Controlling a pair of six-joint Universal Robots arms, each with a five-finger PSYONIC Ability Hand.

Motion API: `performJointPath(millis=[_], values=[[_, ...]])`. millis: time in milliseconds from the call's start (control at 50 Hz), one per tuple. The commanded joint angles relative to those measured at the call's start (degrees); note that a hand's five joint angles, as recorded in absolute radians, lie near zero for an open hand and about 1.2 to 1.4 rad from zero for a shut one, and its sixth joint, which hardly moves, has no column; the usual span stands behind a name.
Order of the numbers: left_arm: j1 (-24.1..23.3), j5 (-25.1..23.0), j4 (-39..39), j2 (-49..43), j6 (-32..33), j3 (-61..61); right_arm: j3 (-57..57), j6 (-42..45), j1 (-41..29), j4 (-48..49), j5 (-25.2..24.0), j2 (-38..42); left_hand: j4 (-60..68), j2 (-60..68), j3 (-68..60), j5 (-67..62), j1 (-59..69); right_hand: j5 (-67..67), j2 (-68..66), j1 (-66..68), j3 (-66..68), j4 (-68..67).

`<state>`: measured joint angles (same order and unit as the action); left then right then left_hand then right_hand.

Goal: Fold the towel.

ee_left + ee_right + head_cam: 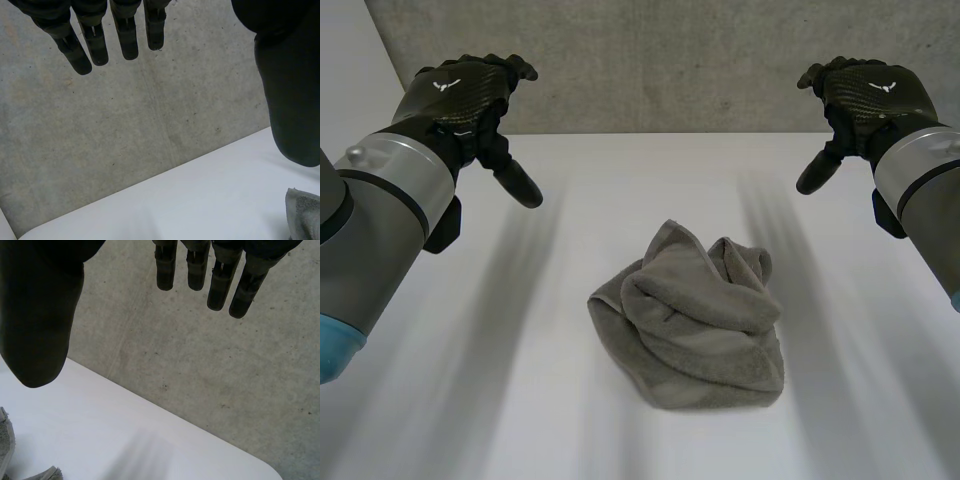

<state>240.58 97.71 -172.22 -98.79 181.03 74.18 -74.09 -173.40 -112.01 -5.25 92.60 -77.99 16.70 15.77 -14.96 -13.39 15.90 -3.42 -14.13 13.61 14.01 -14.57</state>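
A grey towel (695, 320) lies crumpled in a heap at the middle of the white table (620, 190). My left hand (470, 95) hovers high over the table's far left, well away from the towel, fingers (95, 45) straight and its thumb (290, 90) apart, holding nothing. My right hand (865, 95) hovers at the far right, equally apart from the towel, with straight fingers (220, 285), the thumb (37, 325) spread, and nothing in it. A scrap of the towel (304, 215) shows below the left thumb, and its edge (6, 445) below the right thumb.
A grey concrete wall (670, 60) rises behind the table's far edge. Bare white tabletop surrounds the towel on all sides.
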Motion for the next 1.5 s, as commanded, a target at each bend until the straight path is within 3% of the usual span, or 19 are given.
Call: performJointPath(millis=[20, 180, 280, 380, 460, 560, 620, 720, 760, 780, 820, 920, 1000, 1280, 1500], values=[[-0.02, -0.15, -0.31, 0.44, 0.28, 0.44, -0.09, 0.26, -0.05, 0.16, 0.12, 0.03, -5.48, -4.54, 3.74, 12.17, -4.67, 3.42, 4.13, -3.61, -4.01, 4.57], [-0.29, -0.68, -0.84, -0.52, 0.64, 1.49, -0.7, 1.75, -1.02, 0.24, -1.46, -0.14, -5.14, -4.21, 3.4, 11.83, -4.34, 3.42, 4.13, -3.61, -4.01, 4.57], [-0.55, -1.3, -1.01, -6.24, 0.9, 1.32, -3.07, 9.49, -2.07, 1.21, -5.15, 0.56, -4.47, -3.53, 2.73, 11.16, -3.67, 3.42, 4.13, -3.61, -4.01, 4.57], [-0.73, -1.91, -1.1, -13.8, 4.33, 1.14, -8.86, 24.48, -9.16, 3.23, -13.49, 4.5, -4.3, -3.36, 2.56, 10.99, -3.5, 3.42, 4.13, -3.61, -4.01, 4.57], [-1.43, -1.91, -1.45, -20.37, 8.36, 1.06, -9.66, 28.46, -12.87, 3.76, -14.99, 7.83, -4.13, -3.2, 2.39, 10.82, -3.33, 3.42, 4.13, -3.61, -4.01, 4.57], [-1.78, -1.91, -3.81, -25.3, 8.55, 1.23, -9.75, 29.26, -14.64, 4.64, -14.73, 13.83, -3.63, -2.7, 1.89, 10.32, -2.83, 0.31, 1.02, -0.5, -0.9, 1.45], [-3.09, -1.91, -6.62, -27.68, 8.55, 1.76, -9.75, 29.26, -15.08, 5.08, -14.38, 16.99, -3.12, -2.19, 1.38, 9.81, -2.32, -3.22, -2.52, 3.03, 2.64, -2.08], [-4.77, -1.91, -11.21, -29.53, 8.55, 3.43, -8.88, 29.09, -15.52, 5.61, -13.06, 19.72, -1.61, -0.67, -0.13, 8.3, -0.81, -23.07, -22.37, 22.88, 22.48, -21.93], [-5.21, -1.91, -13.58, -29.97, 8.55, 4.13, -8.44, 29.09, -14.99, 7.27, -11.14, 19.89, -0.77, 0.17, -0.97, 7.46, 0.04, -44.15, -43.44, 43.96, 43.56, -43.0], [-5.82, -1.82, -15.93, -30.32, 8.55, 4.83, -8.44, 29.09, -14.99, 7.27, -11.13, 19.89, 2.07, 3.0, -3.8, 4.63, 2.87, -44.26, -43.56, 44.08, 43.68, -43.12], [-6.35, -1.73, -18.5, -30.5, 8.46, 5.54, -8.35, 28.48, -14.81, 9.02, -7.55, 19.28, 6.8, 7.74, -8.54, -0.11, 7.6, -66.48, -65.78, 66.3, 65.9, -65.34], [-7.32, -1.82, -27.89, -30.67, 8.02, 9.05, -8.09, 25.58, -14.46, 10.26, -2.88, 16.39, 21.57, 22.51, -23.31, -14.88, 22.37, -66.58, -65.87, 66.39, 65.99, -65.43], [-7.67, -1.73, -30.71, -30.67, 7.58, 10.11, -7.38, 25.31, -14.37, 9.74, -1.73, 14.27, 24.8, 25.73, -26.54, -18.11, 25.6, -66.58, -65.87, 66.39, 65.99, -65.43], [-8.46, -2.0, -31.95, -32.7, 7.32, 10.37, -4.3, 30.14, -11.56, 1.65, -0.23, 15.76, 22.78, 23.72, -24.52, -16.09, 23.58, -66.58, -65.87, 66.39, 65.99, -65.43], [-8.46, -3.4, -31.95, -32.87, 7.4, 10.37, -2.02, 35.94, -5.59, 1.03, 6.98, 15.94, 17.74, 18.67, -19.48, -11.05, 18.54, -66.58, -65.87, 66.39, 65.99, -65.43]])
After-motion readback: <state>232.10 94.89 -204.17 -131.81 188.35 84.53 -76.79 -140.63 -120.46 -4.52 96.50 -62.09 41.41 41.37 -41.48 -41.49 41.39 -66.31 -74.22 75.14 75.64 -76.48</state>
